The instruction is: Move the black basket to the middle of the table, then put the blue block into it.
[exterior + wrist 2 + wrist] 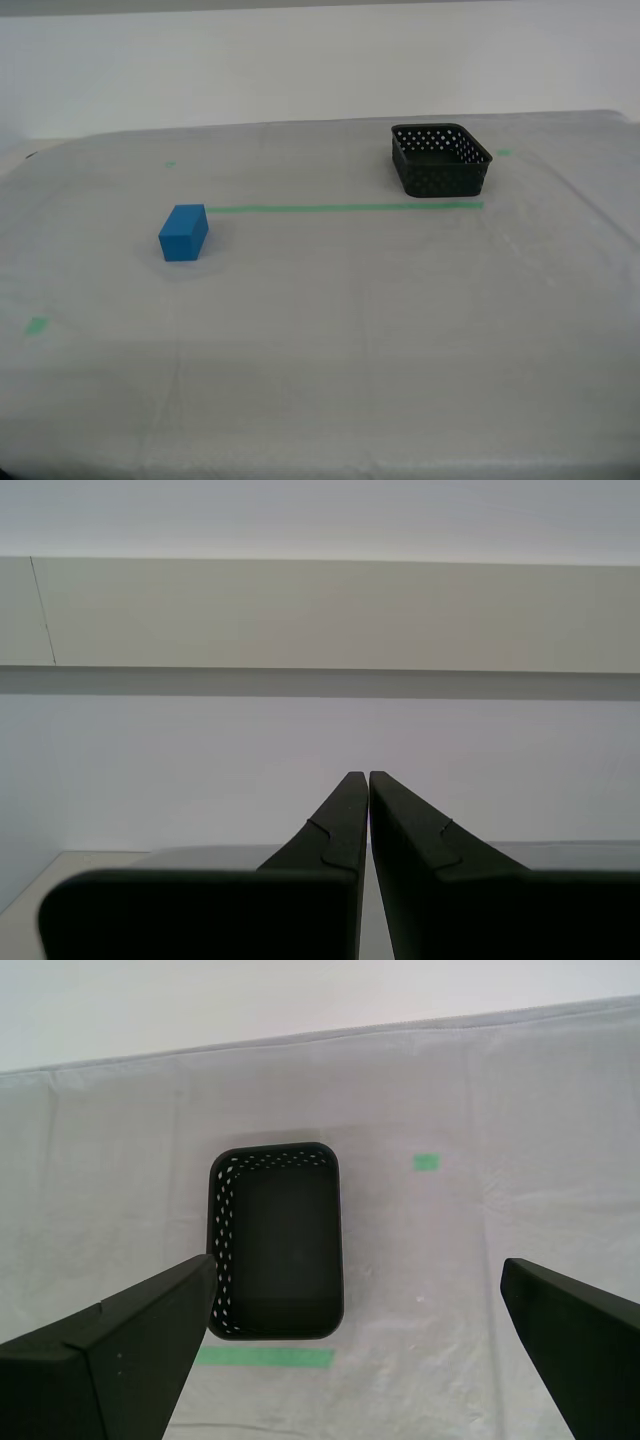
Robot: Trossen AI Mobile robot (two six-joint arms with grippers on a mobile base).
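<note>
The black basket [441,160] sits near the surface's [330,320] far edge, the blue block [183,232] well apart. First pincer [360,1290] spread wide above the basket; second pincer [368,780] closed, empty.

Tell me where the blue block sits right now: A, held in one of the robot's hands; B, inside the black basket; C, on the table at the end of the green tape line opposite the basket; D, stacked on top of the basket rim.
C: the blue block rests on the table at one end of the green tape line, with the black basket empty at the other end.
</note>
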